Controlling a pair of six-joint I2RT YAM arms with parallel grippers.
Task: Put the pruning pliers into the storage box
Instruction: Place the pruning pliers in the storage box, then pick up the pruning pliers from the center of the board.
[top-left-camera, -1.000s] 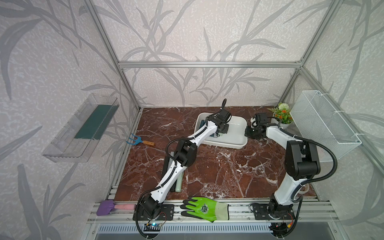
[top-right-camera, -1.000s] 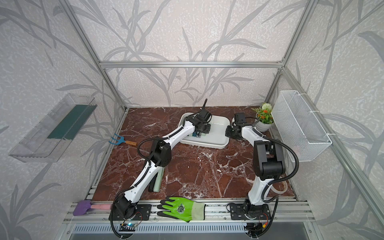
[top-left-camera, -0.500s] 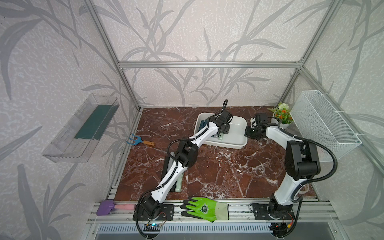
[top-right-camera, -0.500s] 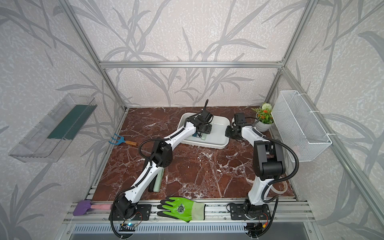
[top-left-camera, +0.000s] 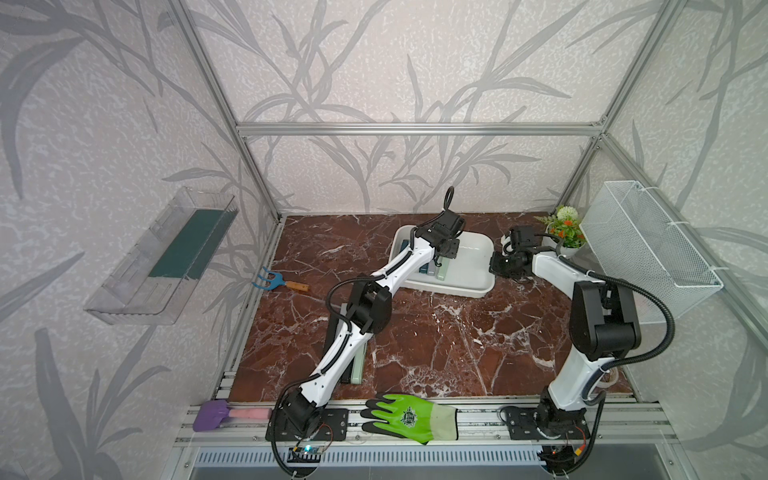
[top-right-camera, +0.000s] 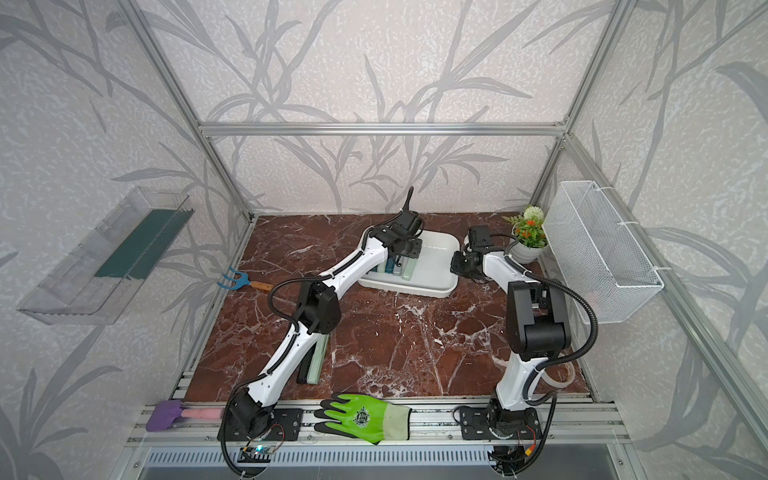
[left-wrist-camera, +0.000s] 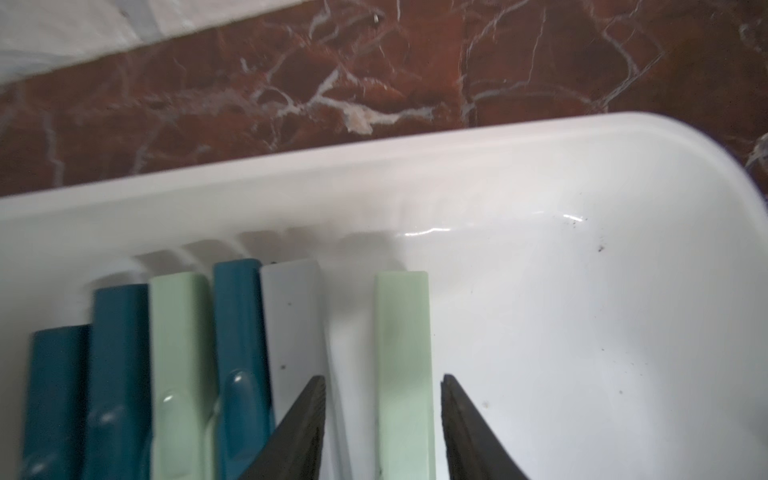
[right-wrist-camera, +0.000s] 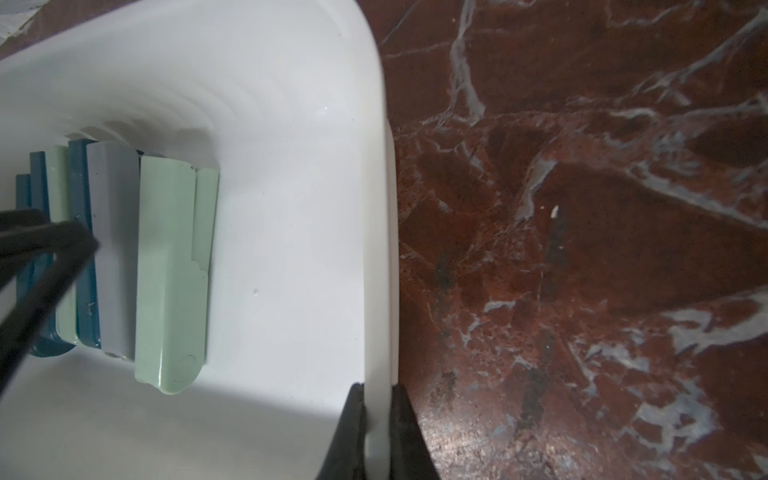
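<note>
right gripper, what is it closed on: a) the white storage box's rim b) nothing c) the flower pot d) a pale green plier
a, in the right wrist view the right gripper has its fingers pinched on either side of the storage box rim.

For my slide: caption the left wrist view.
Left jaws open around a pale green pruning plier, beside five others in the storage box.

White storage box (left-wrist-camera: 415, 153) — teal, pale-green, grey pruning pliers (left-wrist-camera: 178, 353) — red-brown, white-veined marble table (top-left-camera: 436, 345).
</note>
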